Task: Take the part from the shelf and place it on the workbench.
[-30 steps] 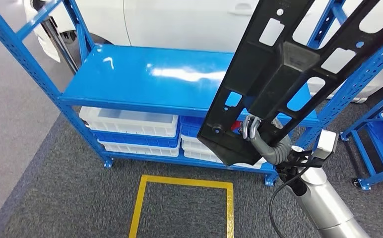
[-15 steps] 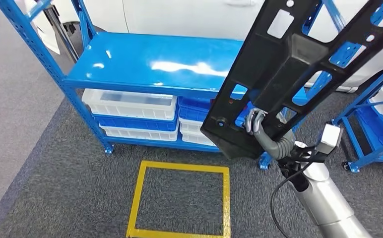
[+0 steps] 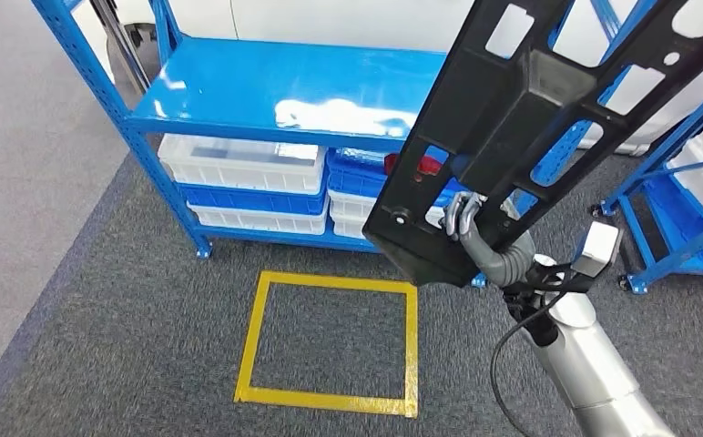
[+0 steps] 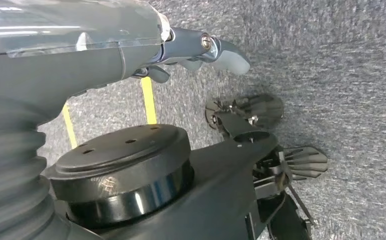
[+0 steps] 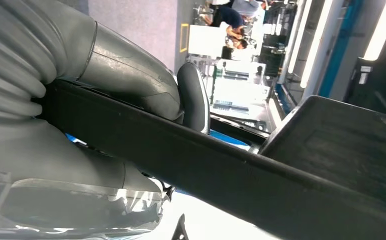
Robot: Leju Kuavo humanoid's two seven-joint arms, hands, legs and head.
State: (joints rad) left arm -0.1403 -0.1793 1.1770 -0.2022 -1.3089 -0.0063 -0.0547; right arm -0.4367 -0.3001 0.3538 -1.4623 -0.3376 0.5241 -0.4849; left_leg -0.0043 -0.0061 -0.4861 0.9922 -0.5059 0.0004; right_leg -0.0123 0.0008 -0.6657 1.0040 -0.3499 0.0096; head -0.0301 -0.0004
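Observation:
The part (image 3: 530, 118) is a long black plastic panel with several cut-outs, held up tilted in front of the blue shelf (image 3: 284, 91). My right hand (image 3: 472, 238) grips its lower end from underneath. In the right wrist view the hand (image 5: 131, 75) wraps the part's dark edge (image 5: 281, 170), thumb over the top. My left hand (image 4: 191, 50) hangs beside my body over the grey carpet, holding nothing, its thumb sticking out.
White and blue bins (image 3: 239, 164) fill the lower level of the shelf. A yellow taped square (image 3: 330, 337) marks the carpet before it. A second blue rack (image 3: 685, 209) stands at the right, and a white car (image 3: 330, 18) is behind the shelf.
The whole picture has shifted: the shelf sits higher and the yellow square shows in full, so the camera has moved. The part stays gripped in my right hand.

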